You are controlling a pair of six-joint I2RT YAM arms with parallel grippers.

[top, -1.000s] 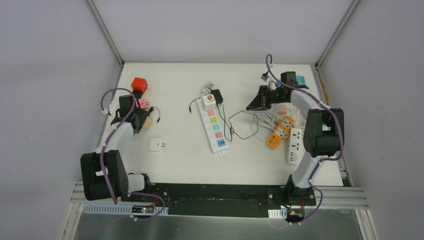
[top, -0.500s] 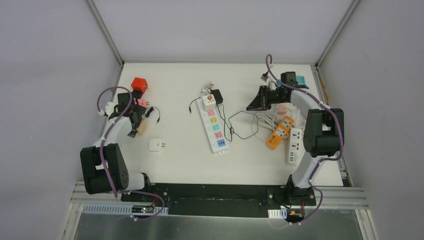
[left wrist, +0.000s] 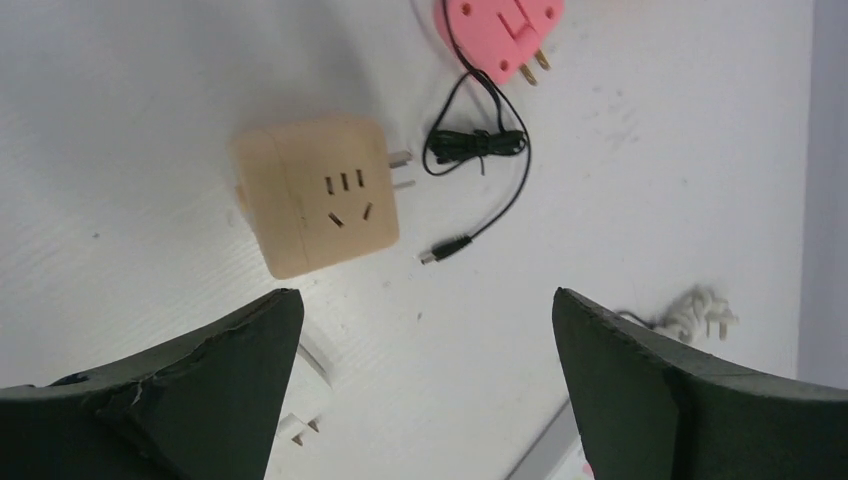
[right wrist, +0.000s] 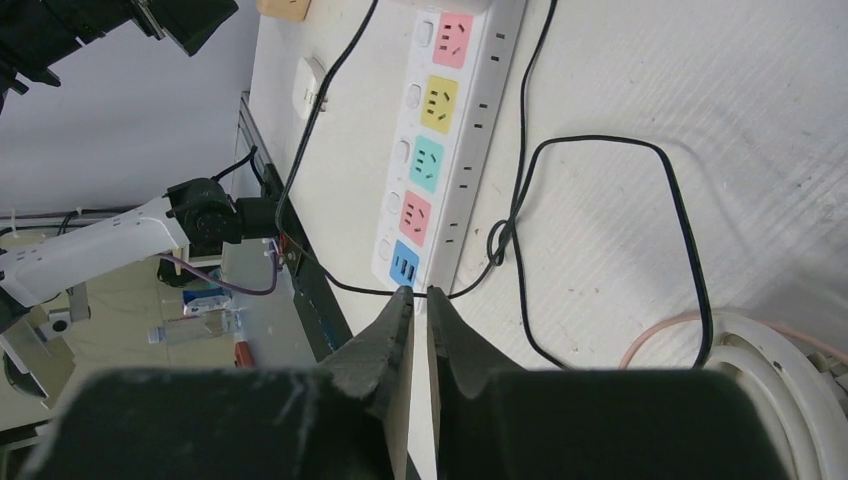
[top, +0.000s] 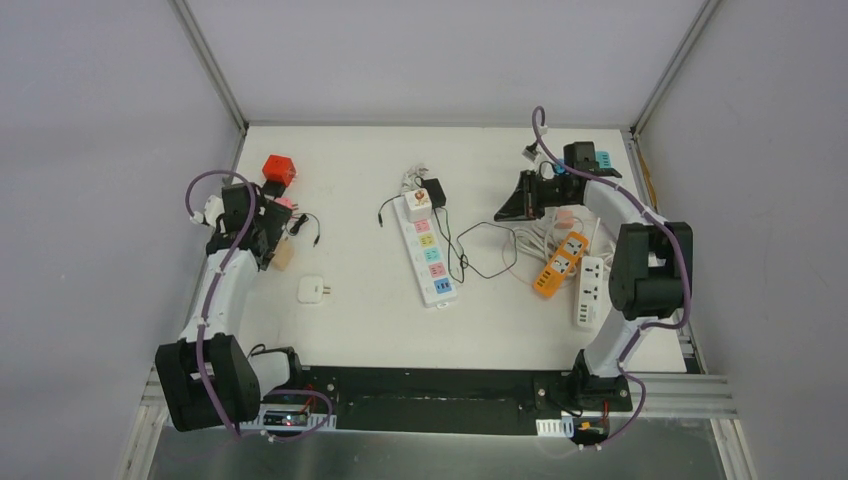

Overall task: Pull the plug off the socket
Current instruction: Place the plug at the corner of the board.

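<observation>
Left wrist view is showing the left gripper (left wrist: 422,300) at the bottom of the frame, wide open and empty after just letting go. Beyond it, the beige cube-shaped plastic socket (left wrist: 315,195) is lying on the white table (left wrist: 150,80), apart from the pink plastic plug (left wrist: 498,35) at the top, so this pair is probably separated. The right gripper (right wrist: 420,295) is staying closed on nothing.

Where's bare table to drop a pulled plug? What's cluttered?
Free: the lane between the white adapter and the coloured power strip; the near edge of the table in front of both; the far band beyond the red cube. Crowded: from the black cables to the orange strip; the beige cube by the left gripper.
</observation>
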